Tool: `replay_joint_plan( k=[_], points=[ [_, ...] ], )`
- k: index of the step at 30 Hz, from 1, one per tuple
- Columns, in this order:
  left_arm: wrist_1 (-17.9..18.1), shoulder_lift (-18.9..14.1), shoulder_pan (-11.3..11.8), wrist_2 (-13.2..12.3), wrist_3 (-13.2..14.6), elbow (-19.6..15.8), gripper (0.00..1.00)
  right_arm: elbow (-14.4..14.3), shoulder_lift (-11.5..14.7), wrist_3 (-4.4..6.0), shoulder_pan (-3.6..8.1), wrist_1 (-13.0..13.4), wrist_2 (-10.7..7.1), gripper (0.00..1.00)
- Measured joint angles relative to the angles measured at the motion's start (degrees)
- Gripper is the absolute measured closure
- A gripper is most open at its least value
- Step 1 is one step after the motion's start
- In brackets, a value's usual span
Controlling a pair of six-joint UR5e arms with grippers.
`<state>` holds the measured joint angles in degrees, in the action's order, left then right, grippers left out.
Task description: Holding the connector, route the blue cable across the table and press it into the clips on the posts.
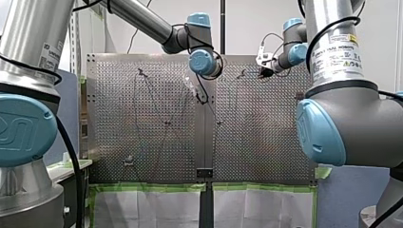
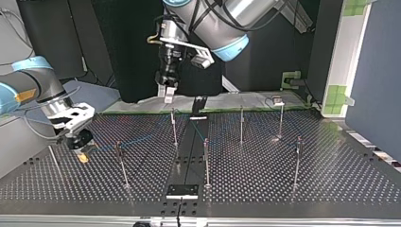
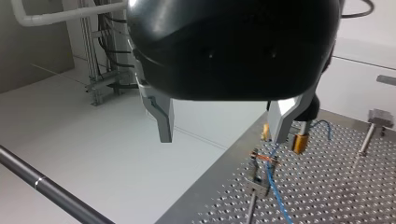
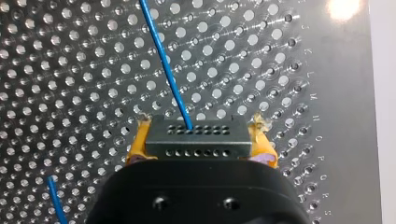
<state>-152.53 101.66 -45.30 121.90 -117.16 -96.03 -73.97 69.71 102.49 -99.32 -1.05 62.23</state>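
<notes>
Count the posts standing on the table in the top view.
6 posts: near row at left, middle, right; far row at left, middle, right. Another may be hidden near the left edge.

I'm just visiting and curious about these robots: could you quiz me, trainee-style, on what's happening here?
1. True or false: the left gripper is open.
2. What grips the connector? A) left gripper B) right gripper C) nothing
3. Fill in: the cable is coloured ____.
Key: 1 true; 2 B; 3 blue.
</notes>
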Motion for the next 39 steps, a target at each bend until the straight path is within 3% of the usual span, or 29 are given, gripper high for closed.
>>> replay_joint_plan(
  k=[14, 22, 39],
  points=[
    [7.20, -0.28, -0.34, 0.00, 1.13, -7.20, 0.00, 0.00, -0.12, -0.09, -0.09, 0.00, 0.02, 1.00],
    [11.29, -0.53, -0.24, -0.29, 0.02, -11.30, 0.00, -0.04, -0.14, -0.17, -0.32, -0.07, 0.00, 1.00],
    [20.02, -0.56, -0.16, -0.30, 5.85, -20.02, 0.00, -0.05, -0.36, -0.20, -0.36, -0.09, 0.09, 1.00]
  ],
)
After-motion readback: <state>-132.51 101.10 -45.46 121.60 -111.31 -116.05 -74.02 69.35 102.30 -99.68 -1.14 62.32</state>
